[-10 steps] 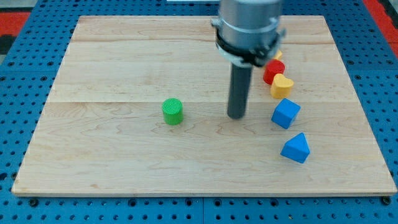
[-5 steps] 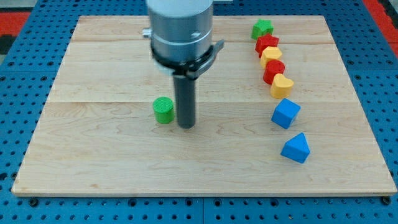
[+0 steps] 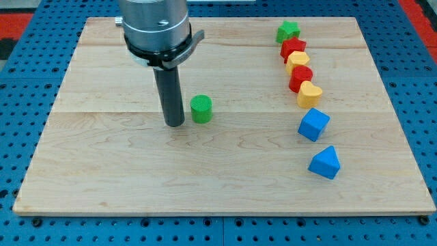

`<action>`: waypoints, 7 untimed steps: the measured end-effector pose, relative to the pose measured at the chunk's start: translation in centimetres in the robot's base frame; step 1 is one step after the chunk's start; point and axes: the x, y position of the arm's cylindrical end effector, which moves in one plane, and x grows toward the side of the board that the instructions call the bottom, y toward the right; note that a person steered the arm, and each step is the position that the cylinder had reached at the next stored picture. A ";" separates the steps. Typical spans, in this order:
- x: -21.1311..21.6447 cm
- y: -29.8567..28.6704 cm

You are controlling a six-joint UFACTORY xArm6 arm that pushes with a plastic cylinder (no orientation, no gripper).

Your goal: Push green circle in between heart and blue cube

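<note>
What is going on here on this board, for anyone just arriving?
A robot arm is sliding blocks with its rod. My tip sits just to the view's left of the green circle, set to push it toward the view's right. The yellow heart and blue cube wait there, and the circle is not yet between them.

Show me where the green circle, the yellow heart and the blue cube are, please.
green circle [image 3: 201, 108], camera view, on its side just below the top face.
yellow heart [image 3: 310, 93], camera view, middle of its top.
blue cube [image 3: 313, 124], camera view, centre of the block.
</note>
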 end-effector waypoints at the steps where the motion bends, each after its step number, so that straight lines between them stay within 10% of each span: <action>1: 0.8 -0.2; 7: -1.2 9.4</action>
